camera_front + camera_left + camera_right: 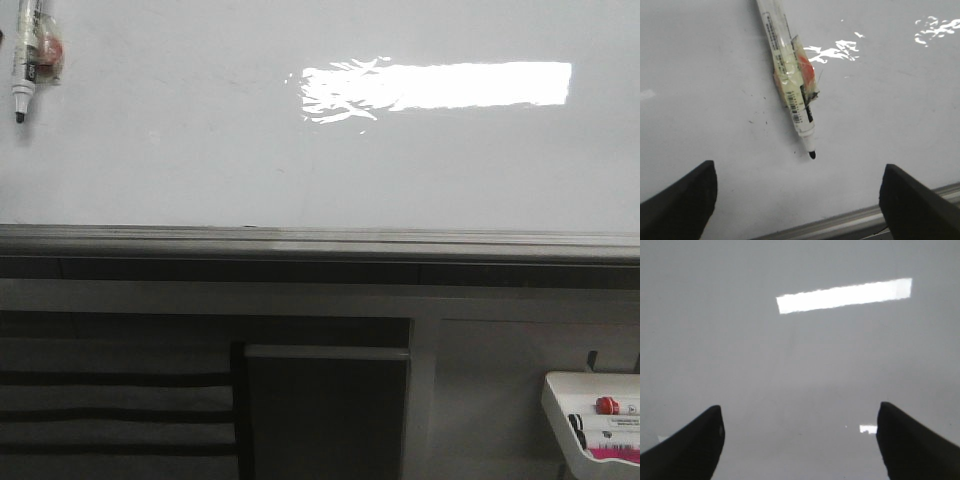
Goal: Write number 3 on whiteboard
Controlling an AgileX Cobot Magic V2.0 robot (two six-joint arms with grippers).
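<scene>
- Ahead, in the front view, the large glossy white-grey whiteboard point(200, 150) fills the upper half, with a bright rectangular glare point(440, 85) right of centre.
- A grey metal rail point(320, 242) runs along the board's lower edge.
- At the top left corner a white marker pen with a black tip point(24, 55) hangs tip-down in front of the board, with a taped red-and-yellowish wad on its barrel.
- No drawn number can be made out on the board in this view, and neither gripper shows here.
- Below the rail stands a dark grey rectangular panel point(325, 410), and at the lower right a small white marker tray point(560, 400) holds pens, one with a red cap point(607, 405).
- Next, in the left wrist view, the left gripper point(797, 200) has its two black fingers point(682, 200) spread wide apart with nothing between them.
- The same marker pen point(790, 85) lies slanted across the whiteboard point(700, 75), its black tip toward the gripper but clear of both fingers; I cannot tell whether the tip touches the board.
- A few tiny dark specks point(757, 120) sit just beside the pen; no clear numeral shows.
- The rail point(840, 225) crosses between the fingers.
- Lastly, in the right wrist view, the right gripper point(800, 440) is likewise spread wide and holds nothing.
- Beyond it is a plain grey-white surface point(715, 340) with a bright slanted rectangular reflection point(845, 295).
</scene>
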